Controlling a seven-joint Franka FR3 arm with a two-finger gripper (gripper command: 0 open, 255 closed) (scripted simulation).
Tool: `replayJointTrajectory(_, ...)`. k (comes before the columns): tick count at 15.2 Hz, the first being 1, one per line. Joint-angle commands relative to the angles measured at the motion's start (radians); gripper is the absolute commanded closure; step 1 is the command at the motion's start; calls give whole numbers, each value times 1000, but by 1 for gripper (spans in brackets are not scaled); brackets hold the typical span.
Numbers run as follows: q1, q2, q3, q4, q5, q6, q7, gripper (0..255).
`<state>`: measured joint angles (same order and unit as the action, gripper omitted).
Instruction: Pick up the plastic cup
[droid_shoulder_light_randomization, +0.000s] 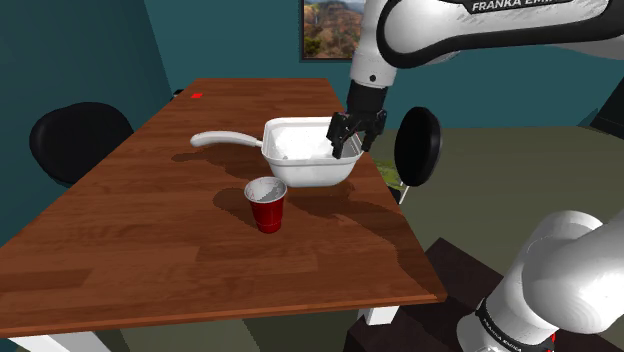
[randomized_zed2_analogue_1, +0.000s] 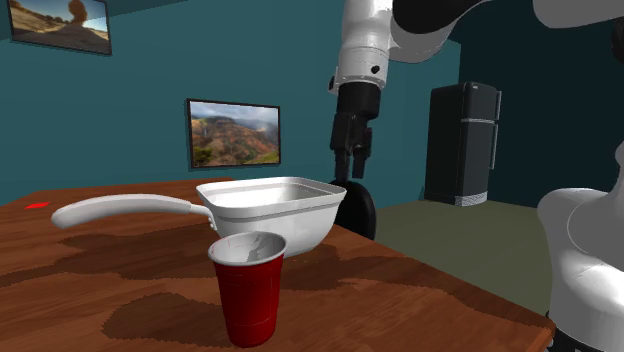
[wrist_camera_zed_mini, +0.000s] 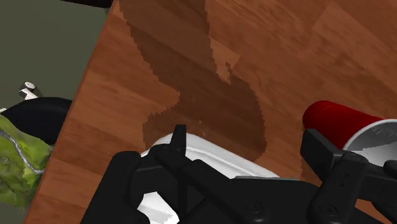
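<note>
A brown wooden table (droid_shoulder_light_randomization: 150, 240) stands in a room with teal walls. On it a red cup (droid_shoulder_light_randomization: 266, 205) stands upright with its open mouth up and a pale inside, near the middle of the table. Just beyond it lies a white square pan (droid_shoulder_light_randomization: 305, 155), its long handle pointing toward the shoulder view's left. In the second exterior view the cup (randomized_zed2_analogue_1: 247, 290) is closest to the camera, with the pan (randomized_zed2_analogue_1: 270, 205) behind it. The white arm (droid_shoulder_light_randomization: 480, 30) reaches in from the shoulder view's upper right. It bears white lettering (droid_shoulder_light_randomization: 520, 6) that reads "FRANKA", followed by a word starting "EMI" that runs along the picture's top edge. The black gripper (droid_shoulder_light_randomization: 352, 135) hangs over the pan's rim on the side away from the cup, pointing down, well apart from the cup. In the wrist view the gripper (wrist_camera_zed_mini: 248, 149) has its two fingers (wrist_camera_zed_mini: 178, 143) spread wide, grasping nothing. The pan's white rim (wrist_camera_zed_mini: 216, 159) lies beneath them, and the red cup (wrist_camera_zed_mini: 337, 121) lies tilted in the frame beside the other finger. A small red mark (droid_shoulder_light_randomization: 196, 96) sits at the table's far end. Black chairs (droid_shoulder_light_randomization: 80, 140) stand on both sides of the table. Landscape pictures (randomized_zed2_analogue_1: 233, 132) hang on the wall, and a black fridge (randomized_zed2_analogue_1: 462, 145) stands at the second exterior view's right.
</note>
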<state>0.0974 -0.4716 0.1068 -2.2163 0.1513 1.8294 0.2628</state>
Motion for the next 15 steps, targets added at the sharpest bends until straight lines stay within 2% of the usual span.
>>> replayJointTrajectory(1, 12, 64, 24, 33, 17, 30, 29, 0)
replayJointTrajectory(12, 73, 405, 134, 255, 55, 154, 174, 0)
replayJointTrajectory(15, 77, 422, 137, 243, 56, 182, 175, 0)
